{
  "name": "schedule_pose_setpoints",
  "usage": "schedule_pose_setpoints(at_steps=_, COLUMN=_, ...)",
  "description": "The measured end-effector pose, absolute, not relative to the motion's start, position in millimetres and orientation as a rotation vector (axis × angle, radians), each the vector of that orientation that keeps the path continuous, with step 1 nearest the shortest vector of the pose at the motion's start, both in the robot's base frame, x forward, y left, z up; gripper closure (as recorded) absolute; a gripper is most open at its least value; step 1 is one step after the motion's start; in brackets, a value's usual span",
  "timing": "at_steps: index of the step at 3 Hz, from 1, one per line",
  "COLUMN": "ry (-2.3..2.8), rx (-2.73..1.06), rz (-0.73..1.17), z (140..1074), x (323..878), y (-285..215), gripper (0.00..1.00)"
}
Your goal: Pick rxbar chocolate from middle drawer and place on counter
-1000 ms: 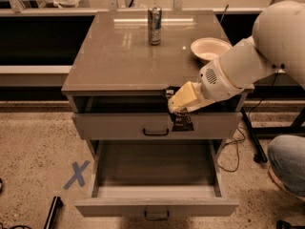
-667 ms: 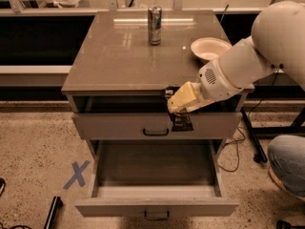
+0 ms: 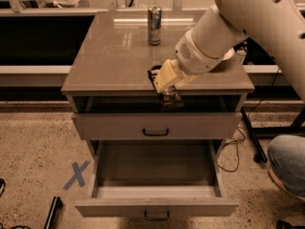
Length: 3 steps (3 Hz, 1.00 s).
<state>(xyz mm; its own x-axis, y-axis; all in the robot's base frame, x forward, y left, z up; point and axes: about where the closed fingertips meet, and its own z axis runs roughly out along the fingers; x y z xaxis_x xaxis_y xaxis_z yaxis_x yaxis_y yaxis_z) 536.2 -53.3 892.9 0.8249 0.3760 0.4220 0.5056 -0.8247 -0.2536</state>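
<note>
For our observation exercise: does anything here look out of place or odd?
Nothing is spilled or damaged. The middle drawer stands pulled out with its tray bare. The gripper holds the rxbar chocolate at the front edge of the counter, not yet set down.

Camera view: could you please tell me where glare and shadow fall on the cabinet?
In the camera view, a bright glare strip crosses the far side of the counter by the can; the opening under the counter is in deep shadow; the gripper hangs at the counter's front edge, over that dark opening; the middle drawer is dimly, evenly lit.
</note>
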Motion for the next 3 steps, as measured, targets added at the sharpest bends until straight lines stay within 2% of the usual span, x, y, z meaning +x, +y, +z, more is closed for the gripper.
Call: schedule_pose_setpoints(at_steps=3, ry=-0.786, rx=-2.906, rz=-0.651, z=903, x=636, y=15, gripper=1.0)
